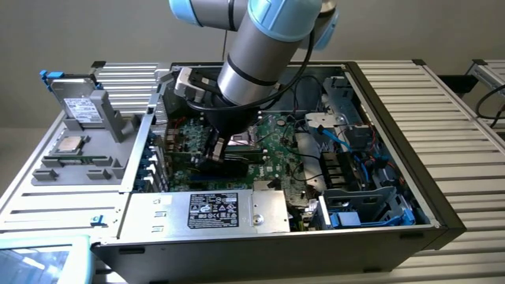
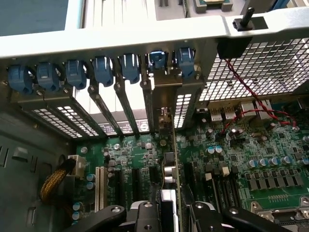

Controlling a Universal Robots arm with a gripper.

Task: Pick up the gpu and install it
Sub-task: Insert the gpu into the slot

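One arm reaches down into the open case (image 1: pixel 394 195), its gripper (image 1: pixel 217 152) low over the motherboard (image 1: pixel 272 145), toward the case wall on the exterior view's left. In the wrist view the jaws are closed on the gpu (image 2: pixel 169 174), with the fingers (image 2: pixel 145 212) pressed one to each face. The gpu stands upright and edge-on between them, its thin edge running toward the rear wall of the case. Its far end reaches that wall under the row of blue latches (image 2: pixel 130 67), just beside a perforated slot cover (image 2: pixel 183 108). Its lower edge sits among the motherboard's expansion slots; I cannot tell whether it is seated in one. A red wire (image 2: pixel 241 92) crosses the mesh panel next to the slot openings. In the exterior view the power supply (image 1: pixel 209 210) lies along the case's near edge. A grey tray (image 1: pixel 75 165) holding a processor (image 1: pixel 71 144) sits outside the case on the exterior view's left.
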